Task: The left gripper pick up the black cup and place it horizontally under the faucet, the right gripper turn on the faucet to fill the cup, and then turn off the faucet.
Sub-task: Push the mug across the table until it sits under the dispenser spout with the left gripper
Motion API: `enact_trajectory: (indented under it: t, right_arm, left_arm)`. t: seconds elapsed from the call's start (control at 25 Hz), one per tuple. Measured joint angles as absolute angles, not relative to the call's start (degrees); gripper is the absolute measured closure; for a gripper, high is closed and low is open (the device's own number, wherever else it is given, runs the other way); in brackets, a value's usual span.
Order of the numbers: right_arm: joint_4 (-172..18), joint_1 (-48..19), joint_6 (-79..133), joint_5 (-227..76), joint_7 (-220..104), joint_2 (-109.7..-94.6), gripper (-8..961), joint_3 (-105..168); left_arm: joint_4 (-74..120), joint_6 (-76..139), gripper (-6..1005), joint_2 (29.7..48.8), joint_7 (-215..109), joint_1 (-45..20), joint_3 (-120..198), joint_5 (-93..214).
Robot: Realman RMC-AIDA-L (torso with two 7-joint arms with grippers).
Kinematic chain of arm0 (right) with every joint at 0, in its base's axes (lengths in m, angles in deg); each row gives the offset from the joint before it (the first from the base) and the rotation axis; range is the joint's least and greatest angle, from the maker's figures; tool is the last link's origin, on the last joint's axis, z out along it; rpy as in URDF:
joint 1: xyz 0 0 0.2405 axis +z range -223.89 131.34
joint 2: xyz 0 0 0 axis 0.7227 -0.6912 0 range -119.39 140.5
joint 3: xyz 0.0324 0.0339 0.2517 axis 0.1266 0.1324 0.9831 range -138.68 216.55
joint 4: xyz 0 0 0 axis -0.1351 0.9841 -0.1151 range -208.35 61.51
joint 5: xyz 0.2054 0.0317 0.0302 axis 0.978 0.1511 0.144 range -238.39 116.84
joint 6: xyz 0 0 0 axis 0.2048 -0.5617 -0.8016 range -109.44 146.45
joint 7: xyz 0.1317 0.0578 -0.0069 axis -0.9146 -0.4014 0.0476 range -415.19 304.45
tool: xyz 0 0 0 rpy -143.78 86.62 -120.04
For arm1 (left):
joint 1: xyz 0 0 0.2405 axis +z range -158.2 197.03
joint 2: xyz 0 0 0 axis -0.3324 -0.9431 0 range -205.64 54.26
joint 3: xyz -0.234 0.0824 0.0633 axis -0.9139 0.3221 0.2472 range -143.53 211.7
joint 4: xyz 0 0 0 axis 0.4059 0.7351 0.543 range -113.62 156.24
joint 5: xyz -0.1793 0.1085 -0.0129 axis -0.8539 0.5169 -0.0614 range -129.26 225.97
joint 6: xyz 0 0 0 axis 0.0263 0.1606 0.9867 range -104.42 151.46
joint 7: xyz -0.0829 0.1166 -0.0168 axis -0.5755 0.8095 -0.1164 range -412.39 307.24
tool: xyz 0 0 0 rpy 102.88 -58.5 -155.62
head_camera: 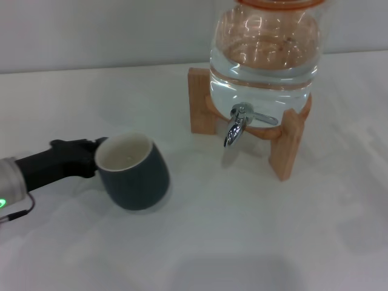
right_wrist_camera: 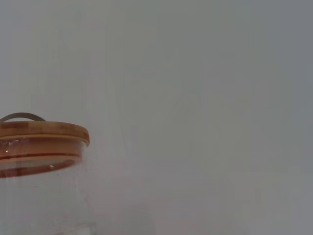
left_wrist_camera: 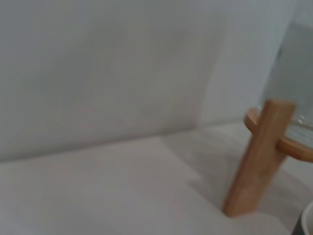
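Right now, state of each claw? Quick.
Left claw: at the black cup's rim side, apparently gripping it; almost closed.
Right claw: not in view.

A: Can you see the left pincer (head_camera: 97,154) close on the black cup (head_camera: 134,173)?
B: Just about. The cup hides most of its fingers, but it is held tilted by the rim. The arm runs off the side of the head view.
A: And the big jar (head_camera: 264,51)?
B: Its top is cut off there. The right wrist view shows only part of the lid (right_wrist_camera: 41,133).
A: The left wrist view?
B: It is blurry. One wooden leg (left_wrist_camera: 259,156) shows, and only a sliver of the cup at the corner.
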State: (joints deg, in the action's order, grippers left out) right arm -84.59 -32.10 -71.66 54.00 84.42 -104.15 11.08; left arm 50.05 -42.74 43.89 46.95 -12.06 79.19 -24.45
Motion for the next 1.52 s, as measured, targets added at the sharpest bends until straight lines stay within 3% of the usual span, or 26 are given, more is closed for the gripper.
enact_trajectory:
  t: [0.84,1.52]
  right_arm:
    - [-84.8,-31.9,-74.2,54.0,84.5,-104.14,113,10.8]
    - [-84.8,-31.7,-74.3,54.0,85.1,-104.14,113,10.0]
  left_arm:
    - [75.1,-14.1,861,43.82,24.2,-3.2,129.7,-35.8]
    - [76.4,-0.7,862,44.01,21.7,-4.9,141.5,-38.0]
